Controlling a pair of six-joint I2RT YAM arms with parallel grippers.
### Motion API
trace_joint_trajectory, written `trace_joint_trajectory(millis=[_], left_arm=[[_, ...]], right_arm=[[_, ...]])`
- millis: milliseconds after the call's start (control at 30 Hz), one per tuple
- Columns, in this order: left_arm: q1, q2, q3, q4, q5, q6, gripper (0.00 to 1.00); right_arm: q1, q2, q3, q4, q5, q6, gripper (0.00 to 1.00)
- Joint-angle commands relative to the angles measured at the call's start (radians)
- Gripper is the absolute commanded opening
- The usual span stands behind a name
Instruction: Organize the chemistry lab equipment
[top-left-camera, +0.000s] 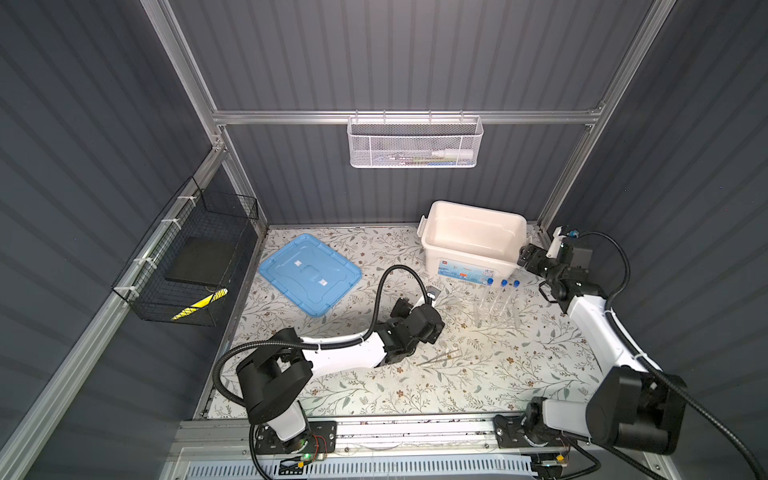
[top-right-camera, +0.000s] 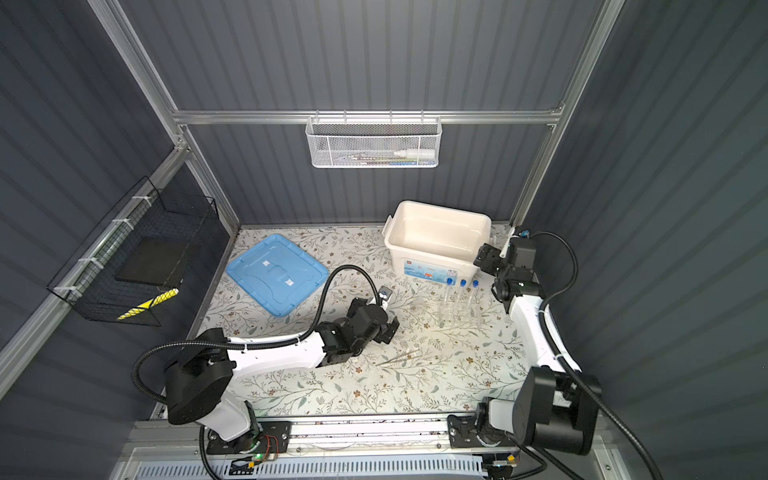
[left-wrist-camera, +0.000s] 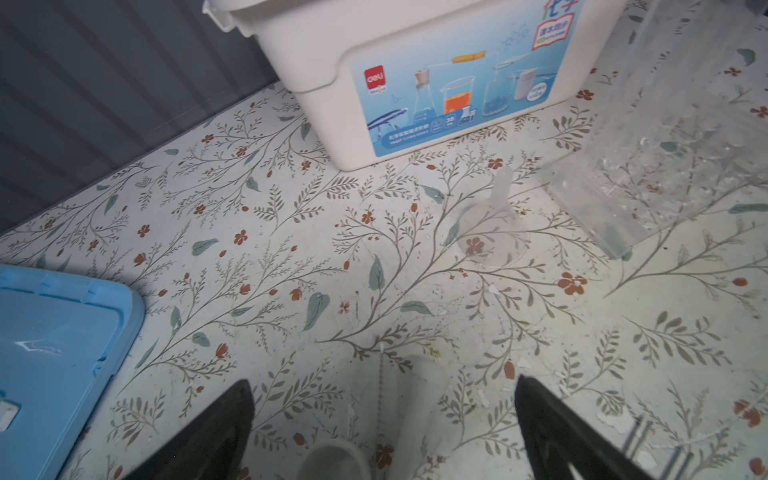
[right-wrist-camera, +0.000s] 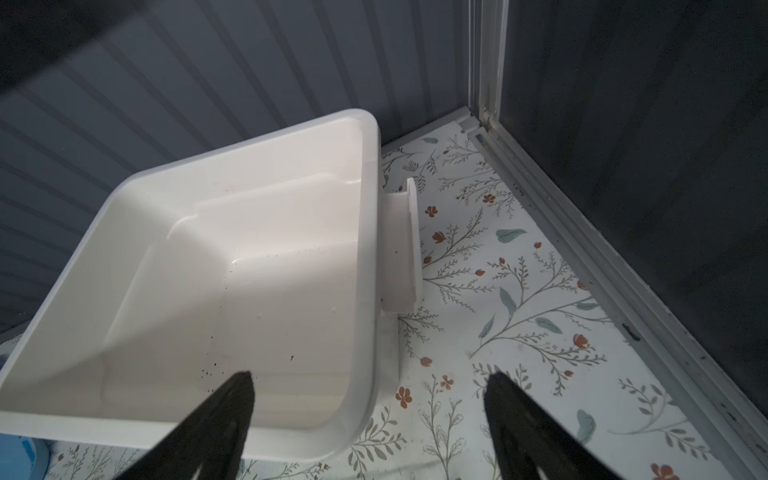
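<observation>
**Lab equipment on a floral tabletop, both pincers apart.**
In both top views, three clear blue-capped test tubes (top-left-camera: 501, 297) stand in a clear plastic rack (top-left-camera: 494, 319) before the cream plastic box (top-left-camera: 478, 208). Left wrist: left gripper (left-wrist-camera: 384, 382) spread, empty. Right wrist: right gripper (right-wrist-camera: 370, 374) spread over the box's corner.

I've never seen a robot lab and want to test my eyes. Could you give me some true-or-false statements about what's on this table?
1. The box is empty. True.
2. The blue lid sits on the box. False: the lid lies flat on the table, left of the box.
3. Three tubes stand in the rack. True.
4. The right jaws hold the tweezers. False: the right jaws are open and empty; the tweezers lie on the table.
</observation>
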Motion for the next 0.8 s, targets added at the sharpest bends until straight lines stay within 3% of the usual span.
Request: trace_joint_trajectory(millis=[0,367,767], left_arm=[[0.035,-0.058,-0.034,-0.005,-0.031,-0.05,1.0],[0.096,-0.185,-0.112,-0.034,-0.064,-0.058,1.0],[0.107,-0.238,-0.139,-0.039,-0.089,-0.058,1.0]], right_arm=[[-0.008,0.078,0.098,-0.09,-0.063,-0.02,0.84],[-0.007,0.306,0.332,-0.21,-0.128,-0.1,0.64],[0.006,0.389,0.427,-0.323,-0.107,-0.194,0.51]])
